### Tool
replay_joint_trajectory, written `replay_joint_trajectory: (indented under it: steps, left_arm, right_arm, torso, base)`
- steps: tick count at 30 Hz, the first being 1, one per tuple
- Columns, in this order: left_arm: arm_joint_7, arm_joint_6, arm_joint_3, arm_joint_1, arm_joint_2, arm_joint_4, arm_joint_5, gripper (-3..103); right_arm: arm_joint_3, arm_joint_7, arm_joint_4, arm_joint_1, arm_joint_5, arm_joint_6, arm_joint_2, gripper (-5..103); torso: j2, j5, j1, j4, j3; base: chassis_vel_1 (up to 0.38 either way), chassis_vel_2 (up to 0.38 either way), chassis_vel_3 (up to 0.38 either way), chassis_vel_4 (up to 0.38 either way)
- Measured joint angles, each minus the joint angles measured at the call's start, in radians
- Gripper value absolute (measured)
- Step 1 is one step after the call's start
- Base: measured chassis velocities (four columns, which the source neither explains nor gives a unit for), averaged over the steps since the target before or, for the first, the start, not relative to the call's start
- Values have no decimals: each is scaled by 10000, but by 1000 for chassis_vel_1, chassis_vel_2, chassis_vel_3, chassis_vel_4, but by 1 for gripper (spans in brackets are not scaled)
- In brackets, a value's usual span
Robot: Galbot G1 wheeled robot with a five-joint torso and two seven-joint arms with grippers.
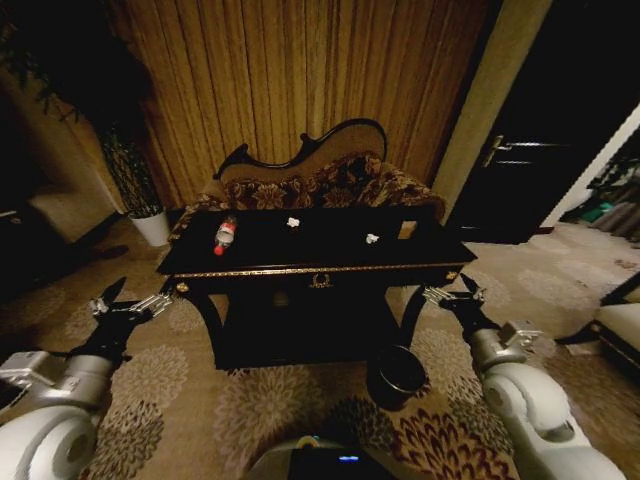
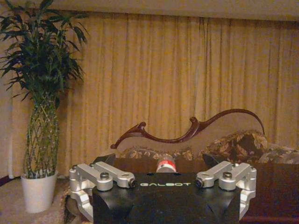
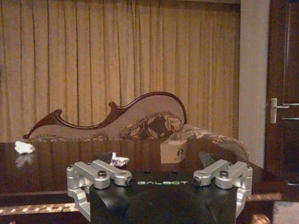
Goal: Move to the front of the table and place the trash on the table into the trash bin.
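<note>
Overhead, the head view recorded: the table (image 1: 320,268), glossy black with gold edge trim, standing before a carved sofa (image 1: 320,180); on its top, a bottle (image 1: 224,236) with red cap lying toward the robot's left end, one white scrap (image 1: 293,222) near the middle, a second scrap (image 1: 372,238) further right; the trash bin (image 1: 398,374) on the carpet by the table's right front leg. Left gripper (image 1: 128,301) raised short of the left corner, fingers spread, holding nothing. Right gripper (image 1: 452,293) short of the right corner, fingers likewise apart and empty.

Left wrist view: bottle end-on, red cap facing the camera, beyond the gripper body; potted plant (image 2: 39,112) in a white pot beside the sofa.

Right wrist view: two scraps and a small box (image 3: 174,151) on the tabletop; dark door (image 3: 282,88) beyond
</note>
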Motion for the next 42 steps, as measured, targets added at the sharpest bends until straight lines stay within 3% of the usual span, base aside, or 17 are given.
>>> replay_joint_trajectory:
  steps: [19, 25, 37, 42]
  left_arm:
    - [-54, 204, -88, -24, -42, 2, -238, 100]
    - [-67, 216, -215, 77, -60, 2, -249, 100]
    - [-74, 217, -232, 198, -232, 2, -239, 100]
    - [-71, 202, -289, 376, -381, 2, -216, 100]
  right_arm:
    - [-111, 319, 127, 139, 64, -347, -163, 100]
    - [-255, 976, -34, 1037, 1145, -1534, -778, 100]
    - [-658, 1369, -1737, 2745, 2276, -2254, -2238, 100]
    - [-1037, 1551, -2802, 3815, 3036, -2606, -3390, 100]
  torso:
    - [-2, 0, -1, -3, -1]
    - [4, 1, -9, 1, -4]
    - [0, 2, 0, -3, 0]
    - [-2, 2, 1, -1, 1]
  base:
    - [-127, 121, 132, -128]
    - [23, -14, -26, 12]
    - [0, 0, 0, 0]
    - [0, 0, 0, 0]
